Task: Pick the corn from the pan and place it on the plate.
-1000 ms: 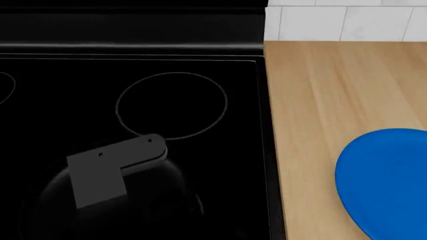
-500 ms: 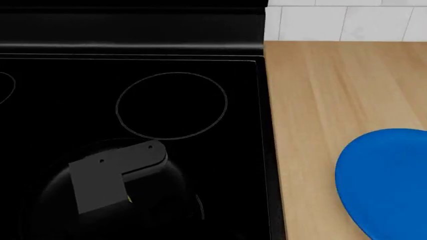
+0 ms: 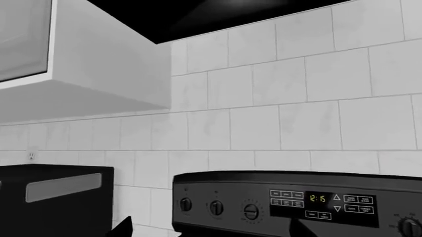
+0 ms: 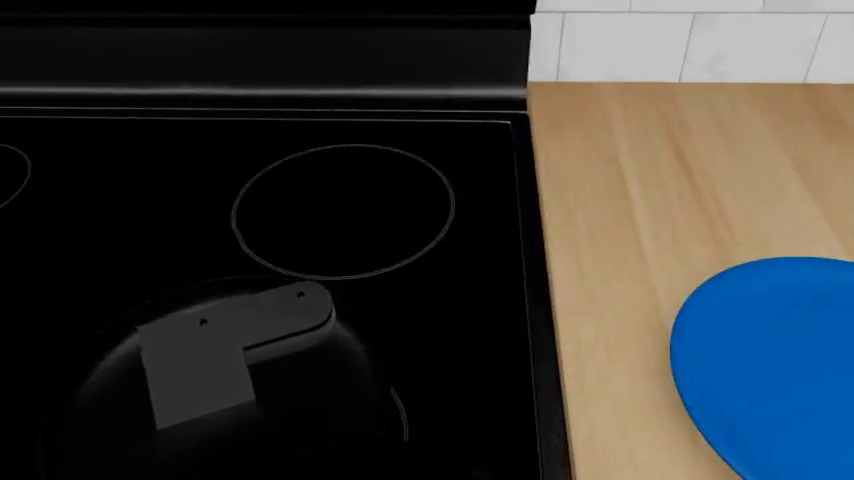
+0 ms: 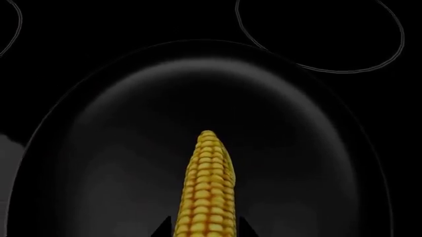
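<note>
The yellow corn (image 5: 209, 187) lies in the round black pan (image 5: 132, 123), pointing away from the right wrist camera; its stem end is out of view. My right gripper (image 5: 204, 229) has a fingertip close against each side of the cob and looks shut on it. In the head view its grey body (image 4: 220, 355) hangs over the pan (image 4: 354, 385) at the lower left and hides the corn. The blue plate (image 4: 774, 360) lies on the wooden counter at the right, partly cut off. My left gripper (image 3: 211, 233) is open, empty and raised, facing the stove's back panel.
A burner ring (image 4: 343, 210) lies just behind the pan on the black stovetop. The wooden counter (image 4: 667, 180) runs right of the stove, with a white tiled wall (image 4: 694, 40) behind. The left wrist view shows the stove's knob panel (image 3: 297, 202) and a black appliance (image 3: 53, 202).
My right gripper has dropped lower into the pan over the last second. A yellow speck of corn seen beside it half a second ago is now hidden. The plate has not moved.
</note>
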Motion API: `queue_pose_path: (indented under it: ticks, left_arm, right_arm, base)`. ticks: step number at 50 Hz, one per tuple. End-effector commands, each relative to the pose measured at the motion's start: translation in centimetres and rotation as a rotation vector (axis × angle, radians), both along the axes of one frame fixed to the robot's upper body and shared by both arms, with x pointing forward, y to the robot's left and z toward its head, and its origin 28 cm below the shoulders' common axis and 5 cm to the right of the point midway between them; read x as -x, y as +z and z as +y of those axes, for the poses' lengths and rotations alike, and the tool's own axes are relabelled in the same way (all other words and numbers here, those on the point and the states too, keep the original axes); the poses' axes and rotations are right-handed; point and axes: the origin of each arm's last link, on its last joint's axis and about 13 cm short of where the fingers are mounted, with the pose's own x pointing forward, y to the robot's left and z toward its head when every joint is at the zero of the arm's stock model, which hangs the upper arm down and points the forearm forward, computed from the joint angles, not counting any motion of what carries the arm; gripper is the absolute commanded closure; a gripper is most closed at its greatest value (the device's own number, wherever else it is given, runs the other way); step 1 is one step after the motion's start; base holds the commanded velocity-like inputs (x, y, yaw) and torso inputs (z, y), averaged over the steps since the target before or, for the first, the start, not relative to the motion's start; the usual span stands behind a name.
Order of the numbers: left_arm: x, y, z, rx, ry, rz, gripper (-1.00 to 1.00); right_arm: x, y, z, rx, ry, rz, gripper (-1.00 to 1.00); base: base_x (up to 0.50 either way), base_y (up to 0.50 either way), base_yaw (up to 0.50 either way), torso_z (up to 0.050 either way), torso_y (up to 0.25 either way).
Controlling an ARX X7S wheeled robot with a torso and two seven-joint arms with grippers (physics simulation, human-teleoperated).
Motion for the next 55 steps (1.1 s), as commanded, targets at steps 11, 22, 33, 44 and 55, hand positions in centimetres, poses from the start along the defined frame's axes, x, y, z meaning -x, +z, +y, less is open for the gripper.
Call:
queue_pose_path:
  ticks: [11,22,33,44,55]
  left_arm:
    - [-0.6,-0.1,0.4,0.046,-0.012,0.015,-1.00]
    - [-0.3,-0.1,0.3,0.043,-0.019,0.011,-1.00]
    - [-0.3,0.0,-0.1,0.033,-0.029,0.013,-1.00]
    - [-1.2,-0.3,-0.4,0.031,-0.045,0.025,-1.00]
    - [-1.7,-0.4,-0.6,0.030,-0.052,0.030,-1.00]
  right_arm:
    - [0.1,2.8,0.3,-0.065,0.004,-0.113,1.00]
    - [0.0,5.8,-1.5,-0.091,-0.044,-0.251,1.00]
    - [-1.1,7.5,-5.0,-0.096,-0.191,-0.399,1.00]
    - [-1.4,8.5,-8.8,-0.059,-0.323,-0.491,1.00]
    - [-1.3,8.9,-12.0,-0.031,-0.421,-0.559,1.00]
  base:
    - [0.00,0.00,0.00,0.000,0.000]
    - [0.00,0.00,0.00,0.000,0.000]
    - [0.00,0.00,0.00,0.000,0.000]
    - [0.00,0.00,0.00,0.000,0.000]
    - [0.00,0.00,0.00,0.000,0.000]
